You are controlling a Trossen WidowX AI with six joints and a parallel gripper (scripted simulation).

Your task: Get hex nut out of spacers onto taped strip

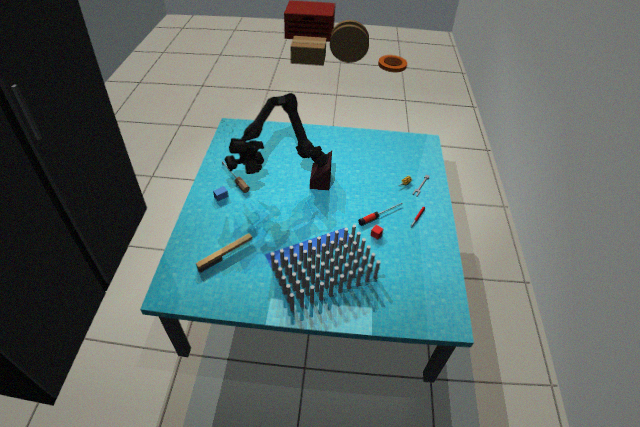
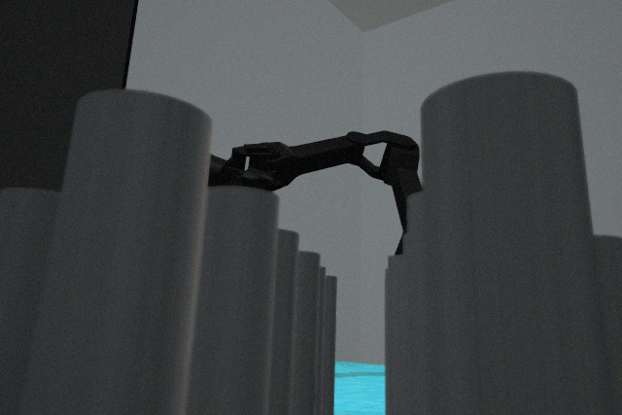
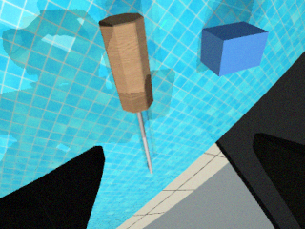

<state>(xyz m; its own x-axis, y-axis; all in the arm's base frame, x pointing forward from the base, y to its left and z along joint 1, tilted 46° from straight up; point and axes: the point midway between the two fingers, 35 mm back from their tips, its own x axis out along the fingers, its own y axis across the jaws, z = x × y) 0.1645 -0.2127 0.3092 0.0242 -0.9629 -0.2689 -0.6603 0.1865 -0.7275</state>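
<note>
My gripper (image 1: 240,166) (image 3: 179,147) is open and empty, above the table's left side. A wooden-handled tool (image 1: 241,184) (image 3: 129,67) with a thin metal shaft lies below it; in the wrist view the shaft points down between the fingers, and its tip shape is unclear. A red-and-black handled tool (image 1: 368,218) lies behind the spacers. The metal spacers (image 1: 291,302) (image 2: 125,250) stand upright in rows. The blue taped strip (image 1: 323,239) runs along their arm-side edge. The nut is not visible in any view.
A blue block (image 1: 220,193) (image 3: 238,50) lies beside the wooden-handled tool. A long wooden piece (image 1: 224,252) lies left of the spacers. A red cube (image 1: 376,231), a red pen-like item (image 1: 418,215), a wrench (image 1: 421,185) and a yellow item (image 1: 406,180) lie on the right.
</note>
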